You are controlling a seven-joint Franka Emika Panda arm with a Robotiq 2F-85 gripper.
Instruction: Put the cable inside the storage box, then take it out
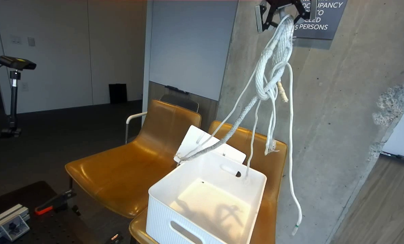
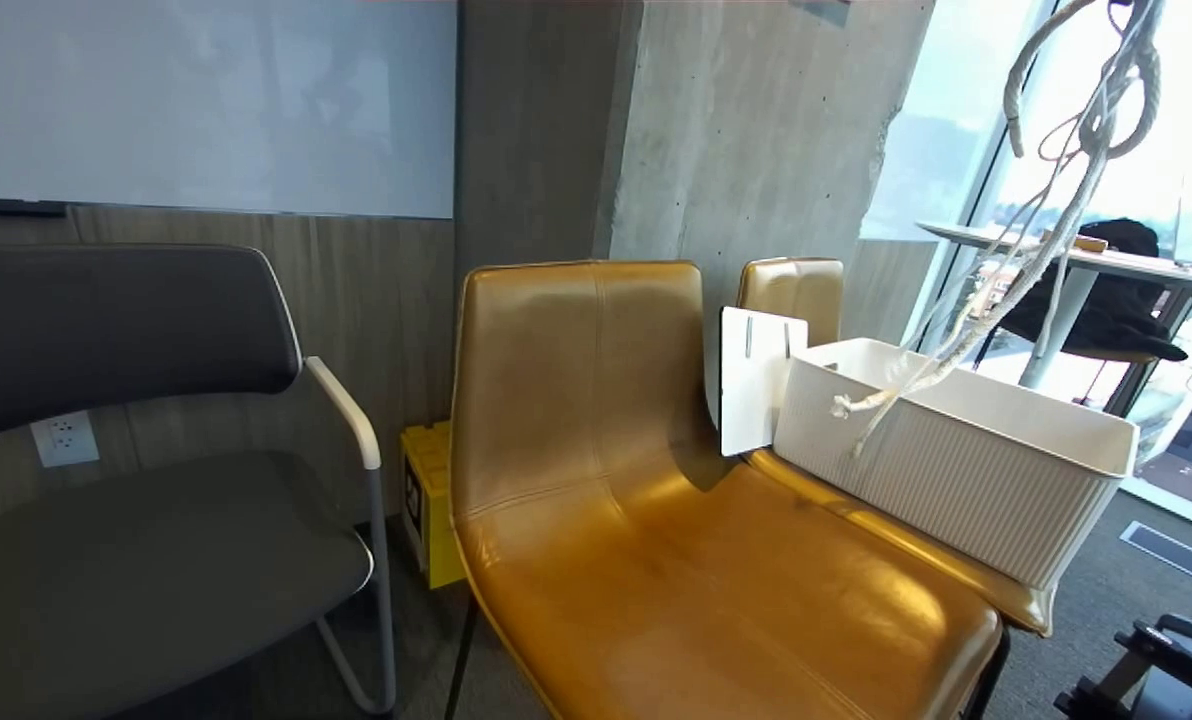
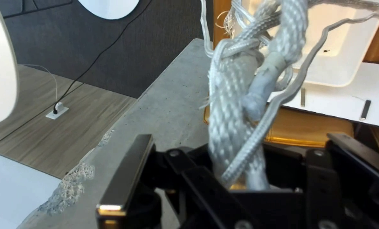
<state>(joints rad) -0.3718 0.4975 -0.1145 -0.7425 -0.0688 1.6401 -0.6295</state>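
Black metal end effector [image 1: 285, 16] grips, I judge, near its palm the off-white braided-rope cable [image 1: 284, 45], which I hang high above the white ribbed plastic storage box [image 2: 976, 480], presumably because the tails run long, the flat white lid [image 2: 756, 400] back for access.

"where's the claw [image 1: 286, 24]?"
"in an exterior view it hangs well above the storage box [image 1: 159, 211], pointing down."
"is it gripping anything?"
"yes, closed on the cable [image 1: 285, 42], which drops from its middle. in the wrist view the fingers [image 3: 127, 173] stand apart, one on either side of the cable."
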